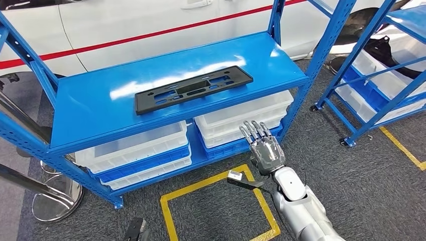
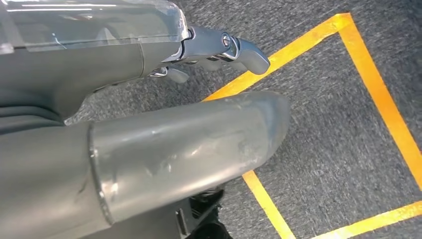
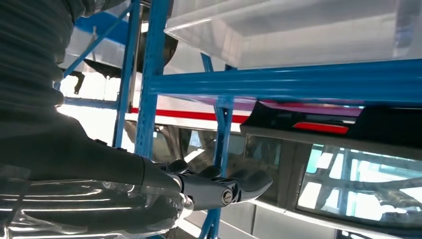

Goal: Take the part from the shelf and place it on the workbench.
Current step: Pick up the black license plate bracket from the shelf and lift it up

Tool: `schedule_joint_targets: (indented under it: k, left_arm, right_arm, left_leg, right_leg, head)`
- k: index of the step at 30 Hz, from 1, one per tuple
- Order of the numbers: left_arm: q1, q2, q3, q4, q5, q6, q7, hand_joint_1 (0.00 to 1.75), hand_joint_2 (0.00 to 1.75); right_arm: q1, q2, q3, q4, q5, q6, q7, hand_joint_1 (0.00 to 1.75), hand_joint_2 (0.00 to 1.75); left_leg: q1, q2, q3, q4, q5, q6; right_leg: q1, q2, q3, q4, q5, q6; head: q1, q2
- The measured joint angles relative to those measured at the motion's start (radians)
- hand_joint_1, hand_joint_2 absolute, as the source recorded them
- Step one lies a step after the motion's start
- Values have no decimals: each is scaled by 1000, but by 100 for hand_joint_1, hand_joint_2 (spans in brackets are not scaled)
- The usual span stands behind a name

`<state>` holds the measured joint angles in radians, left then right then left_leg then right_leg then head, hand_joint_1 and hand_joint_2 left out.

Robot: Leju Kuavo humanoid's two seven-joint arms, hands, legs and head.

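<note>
While the flat black slotted part [image 1: 193, 89] lies on glossy blue shelf [image 1: 90, 108], right hand [image 1: 263, 145] hovers.

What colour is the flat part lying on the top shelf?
Black. The part shows best in the head view, lying on the blue shelf.

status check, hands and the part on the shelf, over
Right hand open, raised short of the shelf. Left hand empty, low over floor. Black plate flat on blue shelf, untouched.

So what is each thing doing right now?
Part: lying flat on the shelf, untouched.
Bins: stacked under the shelf top.
Right hand: raised before the shelf, fingers spread, holding nothing.
Left hand: hanging over the floor, holding nothing.
</note>
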<state>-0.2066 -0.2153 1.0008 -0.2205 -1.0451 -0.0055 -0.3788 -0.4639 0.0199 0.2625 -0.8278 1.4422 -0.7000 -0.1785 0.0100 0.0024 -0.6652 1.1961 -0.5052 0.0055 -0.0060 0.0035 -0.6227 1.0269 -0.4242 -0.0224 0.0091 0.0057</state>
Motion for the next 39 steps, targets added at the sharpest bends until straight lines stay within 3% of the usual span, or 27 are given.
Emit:
schedule_joint_targets:
  k: [2,3,7,8,10,12,13,14,15,17,18,19,21,22,23,24,25,27,28,29,30,31,33,34,35,37,39]
  left_arm:
    - [-3,2,0,0,-1,0,-5,0,0]
    - [-4,3,-1,0,-1,-1,-6,0,0]
    - [-5,4,-2,0,-1,-1,-8,0,0]
    - [-5,4,-2,0,-1,-1,-8,0,0]
    - [-6,4,-2,0,-1,-1,-8,0,0]
    - [-4,4,-2,0,-1,-1,-8,0,0]
    - [-2,3,-2,0,-1,-1,-8,0,0]
    - [0,3,-2,0,-1,-1,-8,0,0]
    - [1,3,-2,0,-1,-1,-8,0,0]
    - [2,2,-2,0,-1,-1,-9,0,0]
    - [0,2,-2,0,-1,-1,-9,0,0]
    - [-2,2,-2,0,-1,0,-10,0,0]
    - [-6,2,-3,0,-1,0,-11,0,0]
    - [-7,3,-3,0,0,1,-11,0,0]
    - [-8,3,-3,0,-1,1,-12,0,0]
    - [-9,3,-3,0,-1,1,-12,0,0]
    - [-8,3,-3,0,-1,0,-12,0,0]
    - [-3,3,-3,0,-1,0,-12,0,0]
    - [1,3,-3,0,-1,0,-12,0,0]
    - [4,3,-3,0,-1,1,-12,0,0]
    - [7,3,-3,0,-1,1,-12,0,0]
    - [11,3,-3,0,-1,1,-12,0,0]
    - [18,4,-3,1,1,1,-11,0,0]
    - [19,5,-3,1,3,0,-11,0,0]
    - [16,6,-3,1,5,0,-11,0,0]
    - [3,6,-3,1,8,-1,-12,0,0]
    - [-7,8,-3,1,13,1,-15,0,0]
  right_arm:
    - [2,7,5,1,-4,0,-6,0,175]
    - [3,10,6,2,-5,0,-8,0,175]
    - [10,19,12,4,-7,0,-13,0,175]
    - [10,21,14,5,-7,0,-13,0,175]
    - [15,23,17,6,-8,0,-14,0,175]
    - [25,24,19,8,-9,0,-14,0,175]
    - [31,24,20,9,-9,0,-14,0,175]
    - [34,24,20,9,-9,0,-14,0,175]
    - [36,24,20,9,-9,0,-14,0,175]
    - [37,24,20,10,-9,0,-14,0,175]
    - [37,24,20,10,-9,0,-14,0,175]
    - [38,25,20,9,-10,0,-15,0,175]
    - [37,26,21,4,-12,0,-17,0,175]
    - [37,26,21,2,-13,-1,-18,0,175]
    - [36,26,21,2,-14,-1,-18,0,175]
    - [36,27,21,2,-15,-1,-18,0,175]
    - [37,27,21,2,-16,-1,-19,0,175]
    - [39,28,21,2,-16,-1,-20,0,175]
    - [39,28,21,2,-17,-1,-20,0,175]
    - [40,28,21,2,-17,-1,-21,0,175]
    - [40,29,21,2,-17,-1,-21,0,175]
    - [41,29,21,3,-17,-1,-21,0,175]
    - [43,32,23,4,-16,0,-20,0,175]
    - [44,33,24,0,-16,0,-20,0,175]
    - [44,34,24,-10,-17,-1,-22,0,175]
    - [58,37,16,-54,-27,-1,-48,0,175]
    - [88,55,-25,-116,-73,-1,-128,0,175]
  left_leg:
    - [-5,2,56,-127,42,13]
    - [-8,3,71,-161,41,18]
    - [-6,-2,109,-197,32,40]
    - [-5,-3,122,-198,29,46]
    - [-4,-3,143,-199,19,51]
    - [-3,-5,164,-199,0,48]
    - [-2,-6,177,-199,-11,45]
    - [-1,-7,194,-199,-24,42]
    - [1,-8,212,-199,-39,38]
    - [3,-8,245,-202,-72,29]
    - [3,-7,256,-209,-84,23]
    - [2,-5,269,-217,-90,16]
    - [1,-3,284,-213,-68,2]
    - [1,-2,278,-179,-44,-1]
    - [2,-3,251,-124,-21,-1]
    - [2,-3,210,-56,-11,0]
    - [2,-3,160,12,-22,2]
    - [1,-4,65,83,-110,2]
    - [0,-4,29,82,-160,2]
    - [0,-4,0,61,-189,3]
    - [-1,-4,-22,23,-178,6]
    - [-2,-4,-40,-35,-104,13]
    - [-11,-5,-59,-145,112,28]
    - [-17,-6,-61,-174,191,34]
    - [-24,-8,-60,-179,216,38]
    - [-28,-10,-46,-172,195,46]
    - [-23,-4,-28,-180,173,56]
  right_leg:
    - [4,2,7,2,-12,8]
    - [5,2,11,0,-17,15]
    - [0,-1,16,31,-7,41]
    - [-2,-2,4,56,-19,46]
    - [-6,-2,-59,154,-53,56]
    - [-10,-3,-137,243,-87,63]
    - [-12,-3,-160,251,-93,65]
    - [-13,-3,-169,227,-88,66]
    - [-15,-4,-164,176,-64,66]
    - [-13,-11,-144,56,53,62]
    - [-8,-14,-136,19,98,55]
    - [-4,-16,-131,-3,126,46]
    - [0,-12,-108,-14,103,23]
    - [-1,-9,-87,-22,91,14]
    - [-2,-8,-63,-29,77,6]
    - [-1,-6,-37,-36,62,1]
    - [1,-5,-11,-42,44,-3]
    - [5,0,43,-47,3,-7]
    - [8,4,71,-47,-19,-8]
    - [10,6,100,-48,-41,-8]
    - [13,8,130,-48,-64,-8]
    - [15,8,157,-49,-88,-8]
    - [19,13,201,-42,-132,1]
    - [17,16,215,-39,-150,8]
    - [14,19,227,-37,-165,18]
    - [6,19,244,-44,-189,34]
    - [3,12,220,5,-217,44]
  head:
    - [0,0]
    - [0,0]
    - [1,0]
    - [1,0]
    - [1,0]
    - [1,0]
    - [1,0]
    - [1,0]
    - [1,0]
    - [1,0]
    - [1,0]
    - [1,0]
    - [2,0]
    - [2,0]
    - [1,0]
    - [1,0]
    - [0,0]
    - [0,0]
    - [-1,0]
    - [0,0]
    - [0,0]
    - [0,0]
    - [0,0]
    - [0,0]
    - [0,0]
    - [0,0]
    - [1,0]
